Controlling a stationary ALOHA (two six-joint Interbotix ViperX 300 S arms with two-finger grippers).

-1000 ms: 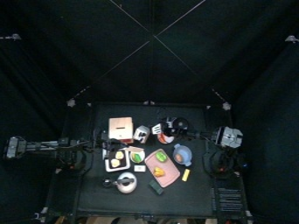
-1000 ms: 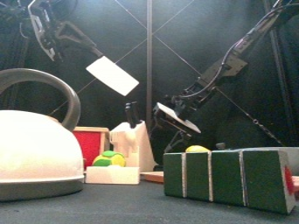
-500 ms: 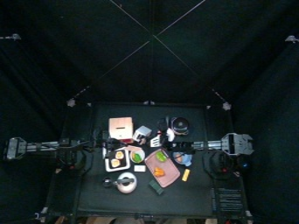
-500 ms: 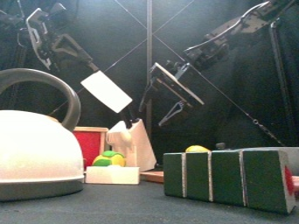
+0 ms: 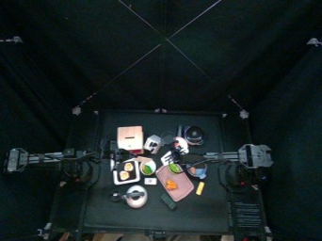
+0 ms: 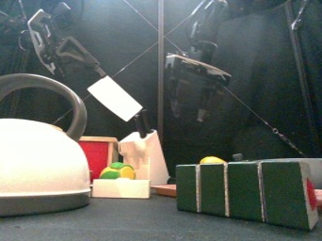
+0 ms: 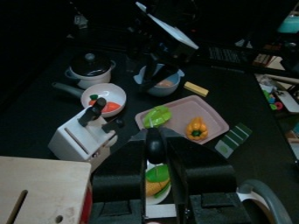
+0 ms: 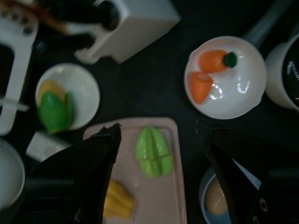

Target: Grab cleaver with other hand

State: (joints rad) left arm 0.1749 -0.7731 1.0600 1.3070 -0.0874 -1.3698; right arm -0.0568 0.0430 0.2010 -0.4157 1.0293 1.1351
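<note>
The kettle stands large at the near left of the surface. Above it, left of centre, the left tool grips the cleaver aloft. The right tool hangs beside it, jaws wide open and empty.
</note>
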